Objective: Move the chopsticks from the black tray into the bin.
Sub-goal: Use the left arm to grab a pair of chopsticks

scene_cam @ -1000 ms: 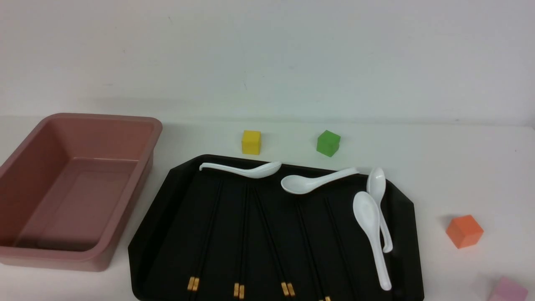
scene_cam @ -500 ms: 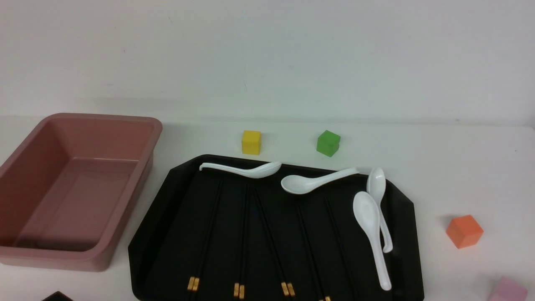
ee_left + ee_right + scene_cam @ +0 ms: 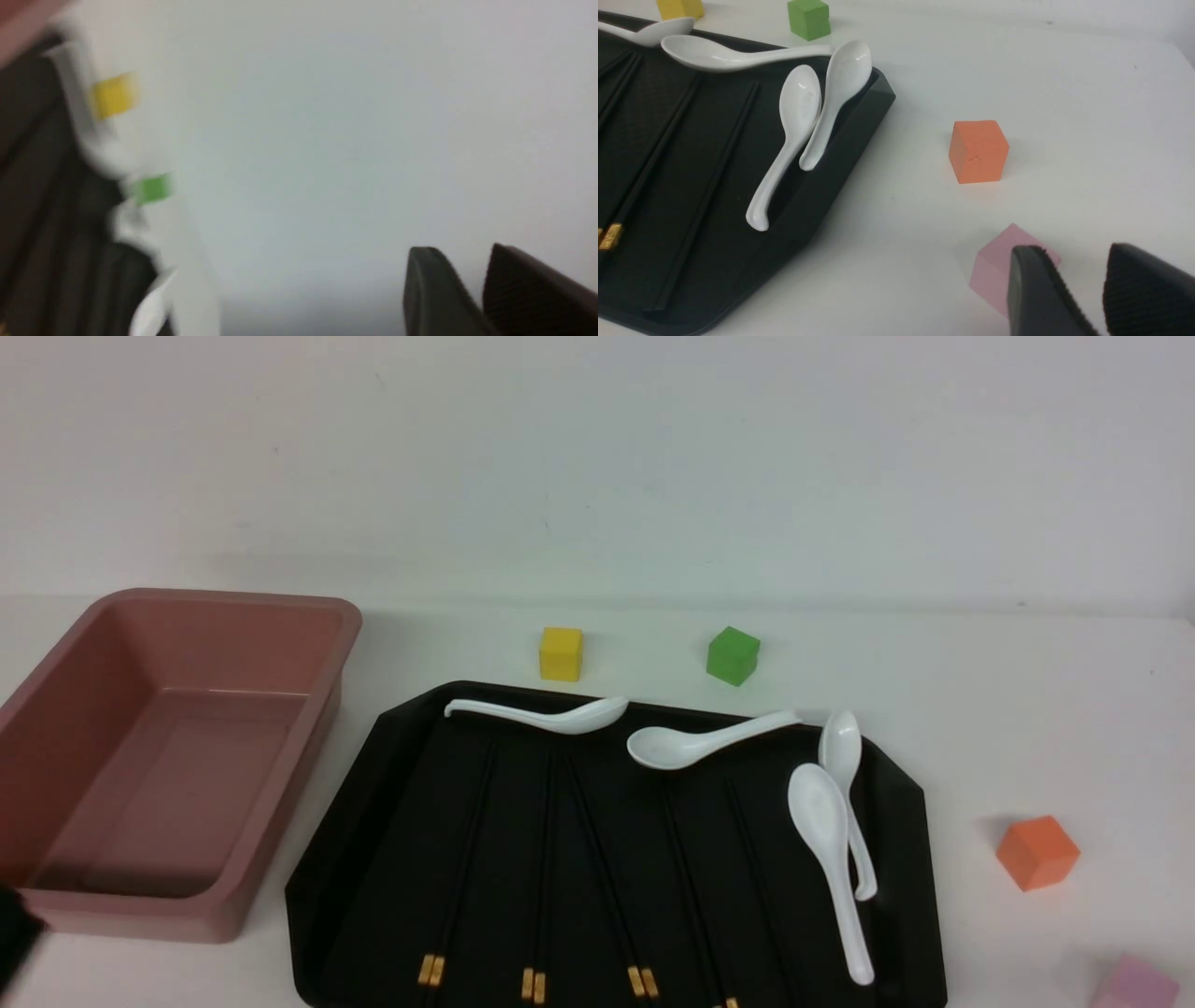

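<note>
left gripper (image 3: 462, 252), right gripper (image 3: 1076, 249) — ajar, empty

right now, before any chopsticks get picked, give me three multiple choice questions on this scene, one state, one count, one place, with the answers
1. The bin is: a) tipped over b) empty c) lidded
2. White spoons on the black tray: a) two b) three c) four
3. The orange cube sits: a) on the table, right of the tray b) in the bin c) on the tray

Answers: b, its floor shows bare; c, four bowls can be counted; a, it stands apart from the tray's right edge.
</note>
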Motion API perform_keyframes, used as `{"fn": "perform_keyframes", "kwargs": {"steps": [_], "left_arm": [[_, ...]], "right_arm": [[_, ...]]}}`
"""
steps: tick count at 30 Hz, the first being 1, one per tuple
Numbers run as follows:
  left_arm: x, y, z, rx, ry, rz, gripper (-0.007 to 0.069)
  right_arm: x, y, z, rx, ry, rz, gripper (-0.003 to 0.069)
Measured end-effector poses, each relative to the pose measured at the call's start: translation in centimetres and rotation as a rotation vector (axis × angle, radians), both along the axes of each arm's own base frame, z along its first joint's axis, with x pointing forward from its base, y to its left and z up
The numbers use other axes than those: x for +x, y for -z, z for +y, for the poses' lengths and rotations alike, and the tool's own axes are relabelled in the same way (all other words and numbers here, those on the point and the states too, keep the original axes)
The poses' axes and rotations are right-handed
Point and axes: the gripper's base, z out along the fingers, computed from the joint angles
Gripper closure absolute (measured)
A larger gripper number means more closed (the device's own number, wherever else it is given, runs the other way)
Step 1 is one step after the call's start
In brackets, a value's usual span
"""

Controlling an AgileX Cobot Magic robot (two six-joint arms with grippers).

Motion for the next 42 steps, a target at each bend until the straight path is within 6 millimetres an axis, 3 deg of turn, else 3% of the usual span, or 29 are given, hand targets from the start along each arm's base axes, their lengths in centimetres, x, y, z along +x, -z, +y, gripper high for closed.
{"fn": "perform_keyframes", "kwargs": {"steps": [3, 5, 7, 9, 10, 11, 16, 25, 33, 42], "left_arm": [[1.1, -2.7, -1.2, 0.216, 0.089, 0.044, 0.0596], [2.8, -3.3, -2.4, 0.380, 0.228, 0.174, 0.0637], [4.5, -3.1, -3.4, 0.496, 0.369, 0.330, 0.0637], [7.1, -2.0, -4.1, 0.679, 0.586, 0.610, 0.0637], [7.3, -1.9, -4.2, 0.679, 0.607, 0.630, 0.0637], [9.4, -1.2, -4.2, 0.768, 0.725, 0.786, 0.0637], [15.3, 1.1, -4.9, 0.871, 0.903, 1.027, 0.0637], [21.9, 4.4, -10.6, 1.026, 0.782, 1.010, 0.0637], [23.0, 6.2, -15.0, 1.194, 0.704, 0.973, 0.0591], [25.6, 7.7, -15.7, 1.294, 0.549, 1.033, 0.0407]], "right_arm": [[0.0, 0.0, 0.0, 0.000, 0.000, 0.000, 0.0417], [0.0, 0.0, 0.0, 0.000, 0.000, 0.000, 0.0417], [0.0, 0.0, 0.0, 0.000, 0.000, 0.000, 0.0417], [0.0, 0.0, 0.0, 0.000, 0.000, 0.000, 0.0417], [0.0, 0.0, 0.0, 0.000, 0.000, 0.000, 0.0417], [0.0, 0.0, 0.0, 0.000, 0.000, 0.000, 0.0417], [0.0, 0.0, 0.0, 0.000, 0.000, 0.000, 0.0417], [0.0, 0.0, 0.0, 0.000, 0.000, 0.001, 0.0417], [0.0, 0.0, 0.0, 0.000, 0.000, 0.001, 0.0417], [0.0, 0.0, 0.0, 0.000, 0.000, 0.001, 0.0417]]}}
